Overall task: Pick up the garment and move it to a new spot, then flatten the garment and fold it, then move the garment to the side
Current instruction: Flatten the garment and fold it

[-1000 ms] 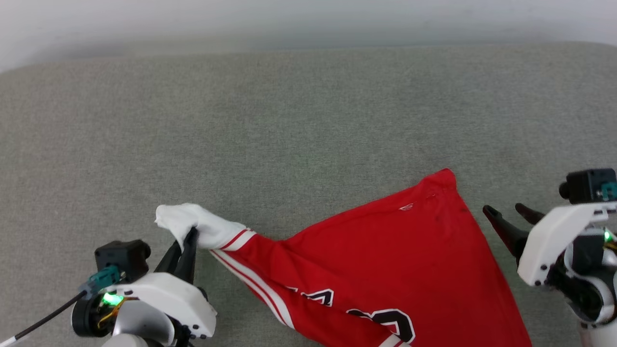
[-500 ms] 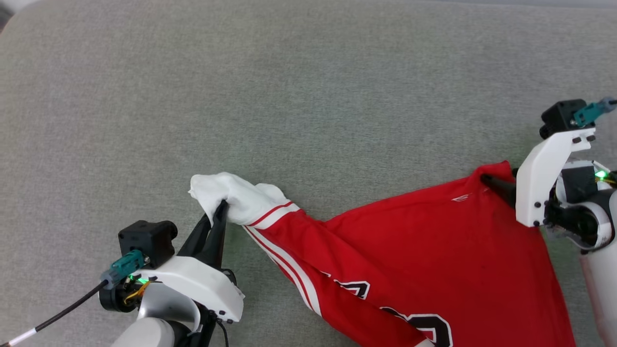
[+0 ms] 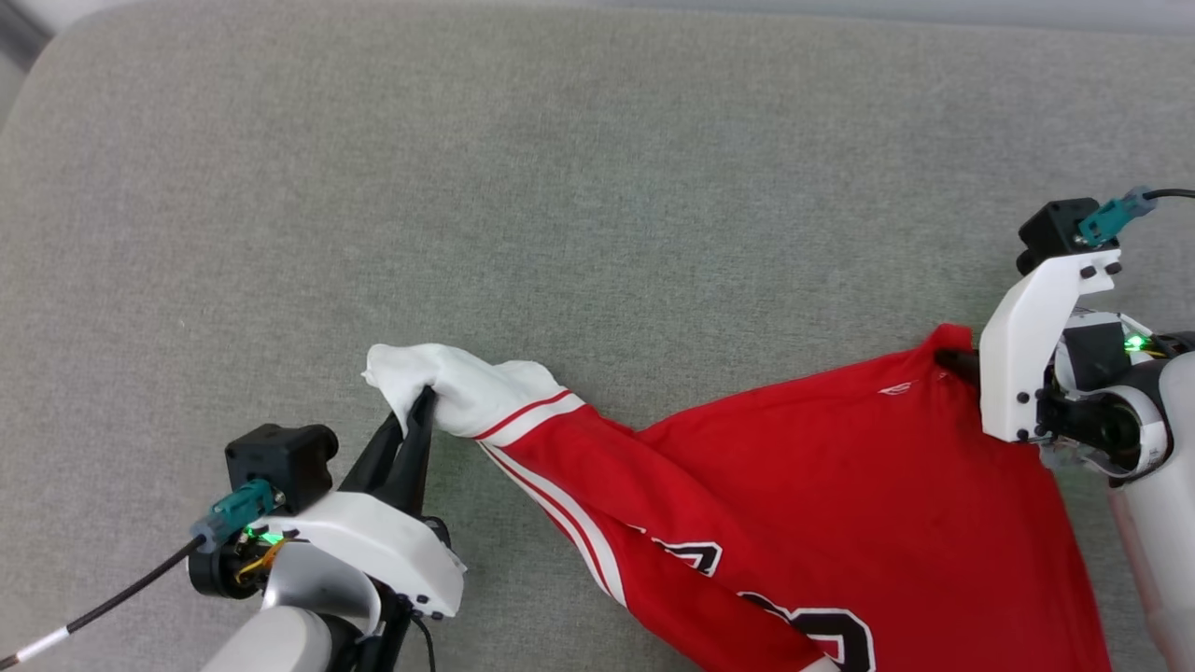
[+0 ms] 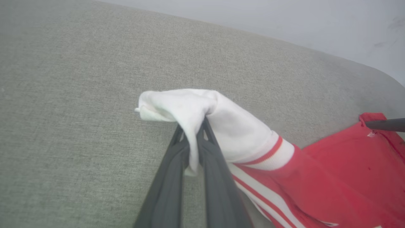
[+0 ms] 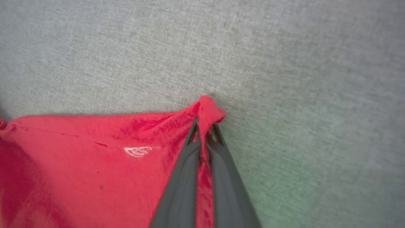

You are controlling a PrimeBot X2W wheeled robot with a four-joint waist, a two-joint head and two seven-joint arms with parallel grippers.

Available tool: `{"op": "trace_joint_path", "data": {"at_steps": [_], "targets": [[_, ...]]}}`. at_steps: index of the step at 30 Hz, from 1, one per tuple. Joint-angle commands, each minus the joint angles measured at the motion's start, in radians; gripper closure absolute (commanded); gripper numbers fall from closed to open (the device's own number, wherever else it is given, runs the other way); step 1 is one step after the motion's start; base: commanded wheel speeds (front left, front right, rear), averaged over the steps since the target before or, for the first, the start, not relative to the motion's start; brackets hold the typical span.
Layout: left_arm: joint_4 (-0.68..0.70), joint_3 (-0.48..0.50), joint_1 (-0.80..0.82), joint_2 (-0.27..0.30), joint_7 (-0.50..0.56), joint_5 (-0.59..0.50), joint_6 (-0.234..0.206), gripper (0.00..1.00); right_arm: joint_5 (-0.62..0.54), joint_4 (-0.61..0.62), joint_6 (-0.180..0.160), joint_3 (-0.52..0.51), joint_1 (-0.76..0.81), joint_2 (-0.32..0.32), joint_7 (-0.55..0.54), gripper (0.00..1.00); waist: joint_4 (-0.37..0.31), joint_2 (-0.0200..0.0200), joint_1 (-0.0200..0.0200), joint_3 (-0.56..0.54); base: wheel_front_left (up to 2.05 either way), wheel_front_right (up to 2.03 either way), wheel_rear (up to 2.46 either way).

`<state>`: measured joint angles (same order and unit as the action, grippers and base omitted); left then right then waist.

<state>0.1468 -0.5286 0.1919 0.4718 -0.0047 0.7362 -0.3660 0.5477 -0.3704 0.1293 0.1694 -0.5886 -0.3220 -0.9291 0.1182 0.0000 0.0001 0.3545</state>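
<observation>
The garment [image 3: 822, 495], a red jersey with white sleeves and a black number print, lies stretched across the lower right of the grey surface. My left gripper [image 3: 422, 399] is shut on its bunched white sleeve [image 3: 448, 387], and the left wrist view has the sleeve [image 4: 202, 110] draped over the closed fingers [image 4: 172, 177] of that gripper [image 4: 193, 133]. My right gripper [image 3: 948, 359] is shut on the garment's red corner. In the right wrist view a fold of the garment [image 5: 95, 158] is pinched between the tips of that gripper [image 5: 204, 131].
The grey fabric surface [image 3: 560, 205] stretches wide and bare behind and to the left of the garment. Its rounded far-left corner [image 3: 42, 65] shows at the top left, with pale floor or wall beyond.
My right gripper, open beside the garment a second ago, has closed on its red corner. The head camera has tilted down. The left gripper still holds the sleeve.
</observation>
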Motion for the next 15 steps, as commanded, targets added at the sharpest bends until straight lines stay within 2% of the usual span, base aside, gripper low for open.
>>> {"op": "trace_joint_path", "data": {"at_steps": [1,5,11,15], "targets": [[-0.007,0.007,0.019,0.006,-0.007,0.004,0.006,1.00,-0.002,-0.003,0.002,0.018,0.023,-0.002,0.016,1.00,-0.012,0.0000,-0.0001,-0.022,0.00,0.00,0.00],[-0.036,0.020,0.061,0.035,0.007,-0.003,0.024,1.00,-0.022,0.023,0.001,0.011,-0.006,-0.034,0.105,1.00,-0.038,0.0000,-0.0001,-0.074,0.00,0.00,0.00],[-0.101,0.053,0.207,0.067,0.050,0.013,0.081,1.00,-0.078,0.038,0.001,-0.026,-0.053,-0.040,0.216,1.00,-0.083,0.0000,-0.0001,-0.149,0.00,0.00,0.00],[-0.186,0.066,0.357,0.052,0.080,0.029,0.130,1.00,-0.107,0.023,0.001,-0.055,-0.104,-0.031,0.267,1.00,-0.105,0.0000,-0.0001,-0.184,0.00,0.00,0.00]]}}
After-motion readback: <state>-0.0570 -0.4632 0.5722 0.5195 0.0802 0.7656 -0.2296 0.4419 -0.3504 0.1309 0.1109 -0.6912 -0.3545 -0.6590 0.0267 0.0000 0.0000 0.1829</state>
